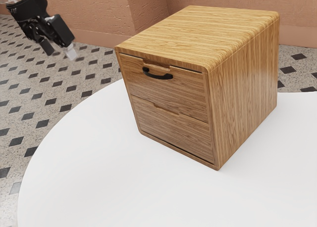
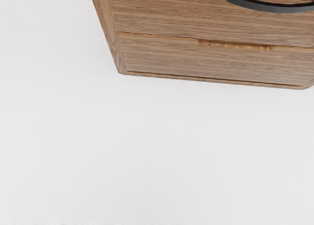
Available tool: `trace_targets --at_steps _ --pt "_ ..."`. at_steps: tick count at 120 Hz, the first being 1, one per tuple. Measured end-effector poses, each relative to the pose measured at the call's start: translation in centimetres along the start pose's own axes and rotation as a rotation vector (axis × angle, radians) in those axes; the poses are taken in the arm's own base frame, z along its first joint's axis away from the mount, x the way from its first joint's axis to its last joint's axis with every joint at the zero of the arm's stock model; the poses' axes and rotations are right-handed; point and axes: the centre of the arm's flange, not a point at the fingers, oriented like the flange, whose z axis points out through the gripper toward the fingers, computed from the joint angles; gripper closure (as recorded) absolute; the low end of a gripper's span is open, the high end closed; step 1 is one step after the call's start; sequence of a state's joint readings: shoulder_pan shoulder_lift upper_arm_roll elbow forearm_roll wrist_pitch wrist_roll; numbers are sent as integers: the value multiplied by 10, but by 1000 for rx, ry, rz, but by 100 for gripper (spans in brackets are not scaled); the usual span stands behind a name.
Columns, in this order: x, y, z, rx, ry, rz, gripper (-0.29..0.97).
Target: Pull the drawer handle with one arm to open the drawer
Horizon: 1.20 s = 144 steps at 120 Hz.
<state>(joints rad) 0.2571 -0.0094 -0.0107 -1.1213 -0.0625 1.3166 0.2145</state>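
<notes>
Drawer (image 1: 166, 88): shut.
Handle (image 1: 157, 75): untouched.
End effector (image 1: 60, 49): fingers spread, empty, well apart from the handle.
Left: approach, grasp, pull.

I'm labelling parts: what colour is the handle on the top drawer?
Black. The handle shows best in the exterior view, dark against the light wood.
</notes>
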Motion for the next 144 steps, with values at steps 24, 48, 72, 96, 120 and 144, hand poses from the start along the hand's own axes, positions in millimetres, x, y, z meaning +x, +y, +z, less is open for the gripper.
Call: trace_targets --at_steps 24,48,72,96,120,144 --pt "-7 -14 4 -6 -42 -26 0" --pt "-12 -18 13 -11 -119 -40 0" --pt "-5 -19 51 23 -134 196 0" --pt "38 98 75 208 -24 791 0" --pt "45 221 96 234 82 1304 2" --pt "48 70 99 360 97 1240 5"
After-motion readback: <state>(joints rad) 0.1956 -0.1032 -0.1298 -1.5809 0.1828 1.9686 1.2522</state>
